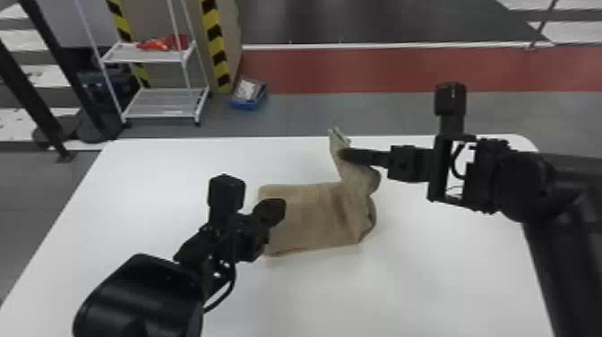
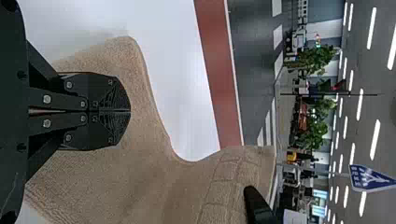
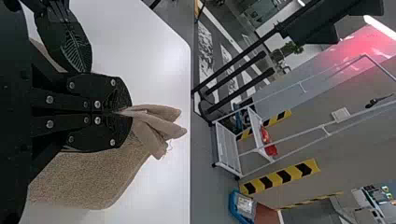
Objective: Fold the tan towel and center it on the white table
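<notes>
Where the right claw (image 1: pixel 344 155) closes, one tan towel (image 1: pixel 309 219): raised corner gripped between its fingers, bunched fabric jutting past the tips. Remainder of towel: sloping down beneath that claw, then lying flatter toward the left claw (image 1: pixel 281 208). Left claw: fingers together, over the towel's other end. White table (image 1: pixel 425 278): beneath both claws.

Count, by kind. Tan towel (image 1: pixel 309 219): 1. White table (image 1: pixel 425 278): 1. Grippers: 2, i.e. 1 left gripper (image 1: pixel 277 208) and 1 right gripper (image 1: pixel 344 155). Fingers (image 2: pixel 109 93): 2 per gripper, 4 total. Tally, head view background: white rack (image 1: pixel 109 83), 1; its shelves, 2 (upper shelf (image 1: pixel 130 55), lower shelf (image 1: pixel 161 105)); blue bin (image 1: pixel 246 105), 1. Blue sign (image 2: pixel 369 178), left wrist view: 1.
</notes>
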Controlling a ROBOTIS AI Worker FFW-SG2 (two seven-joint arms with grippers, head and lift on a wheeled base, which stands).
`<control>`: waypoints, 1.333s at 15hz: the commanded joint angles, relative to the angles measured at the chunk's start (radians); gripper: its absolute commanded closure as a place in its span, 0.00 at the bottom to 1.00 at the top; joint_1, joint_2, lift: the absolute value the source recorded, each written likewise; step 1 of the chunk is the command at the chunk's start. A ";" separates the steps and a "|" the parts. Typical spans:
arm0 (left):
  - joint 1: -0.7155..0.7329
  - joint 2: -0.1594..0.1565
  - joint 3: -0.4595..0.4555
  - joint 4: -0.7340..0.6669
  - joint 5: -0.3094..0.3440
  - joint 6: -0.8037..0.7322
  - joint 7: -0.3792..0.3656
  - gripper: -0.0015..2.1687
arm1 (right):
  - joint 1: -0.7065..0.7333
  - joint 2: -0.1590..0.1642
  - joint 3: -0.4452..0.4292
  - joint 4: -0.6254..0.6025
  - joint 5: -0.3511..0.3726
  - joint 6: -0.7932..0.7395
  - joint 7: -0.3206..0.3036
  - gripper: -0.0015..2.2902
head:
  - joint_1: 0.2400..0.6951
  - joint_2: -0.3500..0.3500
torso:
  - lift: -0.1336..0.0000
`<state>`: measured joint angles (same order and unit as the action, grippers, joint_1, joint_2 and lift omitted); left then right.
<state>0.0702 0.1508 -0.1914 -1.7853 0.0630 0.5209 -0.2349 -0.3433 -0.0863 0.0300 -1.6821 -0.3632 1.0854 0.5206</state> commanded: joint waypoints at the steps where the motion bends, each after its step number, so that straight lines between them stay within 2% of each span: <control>1: 0.002 0.019 0.067 -0.012 0.035 0.037 -0.037 0.80 | -0.023 -0.003 -0.015 0.012 -0.002 0.009 -0.005 0.57 | 1.00 0.56 | 0.16; 3: 0.000 0.041 0.081 0.011 0.054 0.043 -0.064 0.80 | -0.034 0.002 -0.013 0.016 -0.008 0.012 -0.008 0.57 | 1.00 0.59 | 0.16; 5: 0.000 0.049 0.084 0.029 0.055 0.046 -0.073 0.80 | -0.049 0.019 -0.001 0.021 -0.002 0.015 -0.017 0.57 | 1.00 0.61 | 0.16; 7: 0.000 0.049 0.090 0.038 0.089 0.052 -0.096 0.80 | -0.065 0.030 0.021 0.041 0.006 0.015 -0.024 0.57 | 1.00 0.63 | 0.16; 15: 0.002 0.044 0.049 0.060 0.074 0.052 -0.099 0.80 | -0.080 0.066 0.151 0.127 0.021 0.021 -0.060 0.57 | 1.00 0.69 | 0.16; 20: 0.013 0.038 0.047 0.061 0.078 0.052 -0.098 0.80 | -0.088 0.086 0.188 0.225 0.050 -0.031 -0.060 0.57 | 1.00 0.72 | 0.16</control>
<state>0.0802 0.1905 -0.1432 -1.7245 0.1407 0.5729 -0.3328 -0.4297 -0.0067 0.2146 -1.4839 -0.3196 1.0817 0.4594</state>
